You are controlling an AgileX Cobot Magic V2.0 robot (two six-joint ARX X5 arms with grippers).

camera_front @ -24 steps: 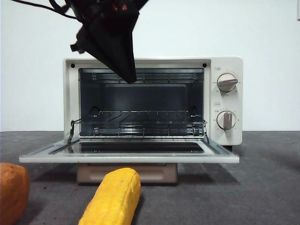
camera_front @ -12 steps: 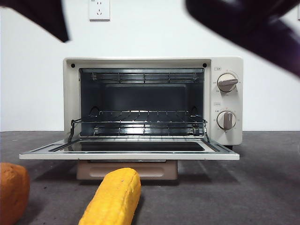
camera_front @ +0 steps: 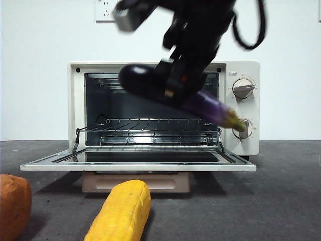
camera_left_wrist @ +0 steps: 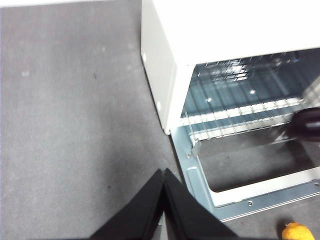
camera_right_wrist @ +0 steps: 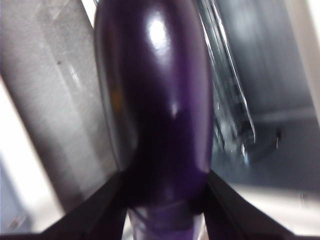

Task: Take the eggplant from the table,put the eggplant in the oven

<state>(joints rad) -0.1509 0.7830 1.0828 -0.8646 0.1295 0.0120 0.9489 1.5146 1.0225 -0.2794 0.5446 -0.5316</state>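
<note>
eggplant point(camera_front: 180, 98) clamped in right tool point(camera_front: 173, 85), tilted.

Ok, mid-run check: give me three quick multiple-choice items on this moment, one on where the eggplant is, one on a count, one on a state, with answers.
1. Where is the eggplant?
A. lying on the table
B. in the air in front of the oven opening, in the right gripper
C. resting on the wire rack

2. How many round knobs does the oven front show?
A. one
B. two
C. three

3. What state is the oven door in?
A. folded down flat, open
B. shut
C. half raised

Answers:
1 B, the front view shows it tilted above the rack, and the right wrist view shows jaws either side of it.
2 B, one above the other at the right.
3 A, the door lies level, the cavity exposed.
</note>
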